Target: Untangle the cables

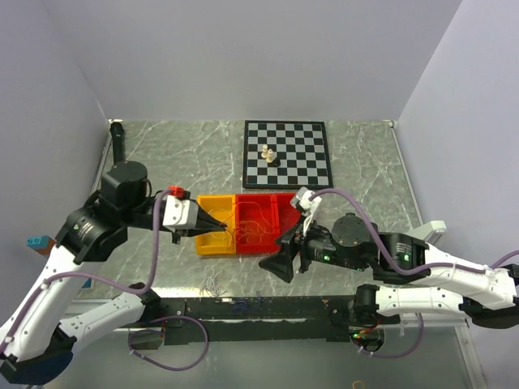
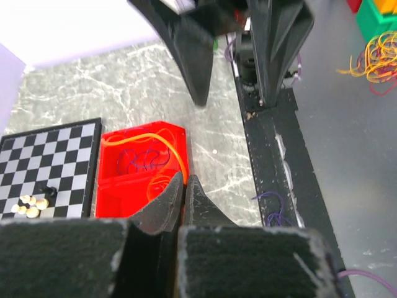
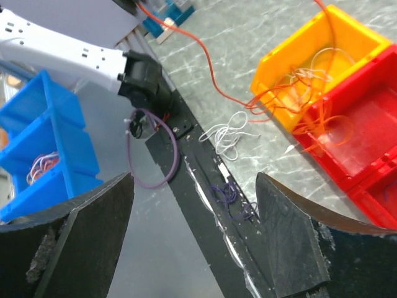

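My left gripper is shut over the yellow bin. In the left wrist view its tips pinch a thin orange cable that arcs back into the red bin. The right wrist view shows an orange cable rising out of the tangle of orange and white cables in the yellow bin. My right gripper is open and empty above the table's front edge. A loose white cable lies on the table and a purple one on the black rail.
A chessboard with a few pieces lies behind the red bin. A black rail runs along the front edge. Blue bins and a heap of yellow and orange loops sit off the table.
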{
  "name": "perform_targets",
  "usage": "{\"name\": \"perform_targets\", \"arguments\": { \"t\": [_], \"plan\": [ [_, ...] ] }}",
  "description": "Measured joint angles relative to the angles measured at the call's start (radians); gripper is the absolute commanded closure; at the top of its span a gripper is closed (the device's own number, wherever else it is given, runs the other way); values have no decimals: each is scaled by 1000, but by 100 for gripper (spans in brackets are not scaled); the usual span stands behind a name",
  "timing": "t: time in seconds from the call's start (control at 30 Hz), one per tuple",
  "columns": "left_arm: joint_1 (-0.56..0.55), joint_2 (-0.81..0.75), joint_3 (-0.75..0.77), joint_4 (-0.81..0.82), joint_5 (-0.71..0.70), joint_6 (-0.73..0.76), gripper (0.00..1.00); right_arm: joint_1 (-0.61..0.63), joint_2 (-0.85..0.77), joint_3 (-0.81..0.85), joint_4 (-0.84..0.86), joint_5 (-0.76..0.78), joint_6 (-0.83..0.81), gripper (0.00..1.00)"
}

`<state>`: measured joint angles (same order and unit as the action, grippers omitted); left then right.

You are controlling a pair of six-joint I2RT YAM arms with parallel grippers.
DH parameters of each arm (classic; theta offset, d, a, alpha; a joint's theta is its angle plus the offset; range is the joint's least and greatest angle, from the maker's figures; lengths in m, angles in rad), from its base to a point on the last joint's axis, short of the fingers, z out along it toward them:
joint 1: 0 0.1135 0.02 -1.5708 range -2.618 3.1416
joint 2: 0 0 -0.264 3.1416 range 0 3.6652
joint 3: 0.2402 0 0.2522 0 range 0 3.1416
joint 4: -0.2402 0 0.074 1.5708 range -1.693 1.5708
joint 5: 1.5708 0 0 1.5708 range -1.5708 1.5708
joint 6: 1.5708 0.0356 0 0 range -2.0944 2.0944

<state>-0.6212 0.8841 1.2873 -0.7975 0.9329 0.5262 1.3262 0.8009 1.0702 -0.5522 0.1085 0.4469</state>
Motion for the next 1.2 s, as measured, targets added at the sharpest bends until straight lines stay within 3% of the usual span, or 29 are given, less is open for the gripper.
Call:
{"name": "perform_targets", "arguments": {
  "t": [0.3, 0.7, 1.2],
  "plan": [
    [0, -40, 31, 54, -24, -83, 99, 1, 55, -55, 150, -99, -53, 10],
    [0, -29, 144, 109, -42, -135, 99, 21, 165, -145, 366, -97, -140, 9],
    [0, -27, 153, 234, -49, -236, 99, 31, 280, -156, 621, 178, -161, 13]
  ]
}}
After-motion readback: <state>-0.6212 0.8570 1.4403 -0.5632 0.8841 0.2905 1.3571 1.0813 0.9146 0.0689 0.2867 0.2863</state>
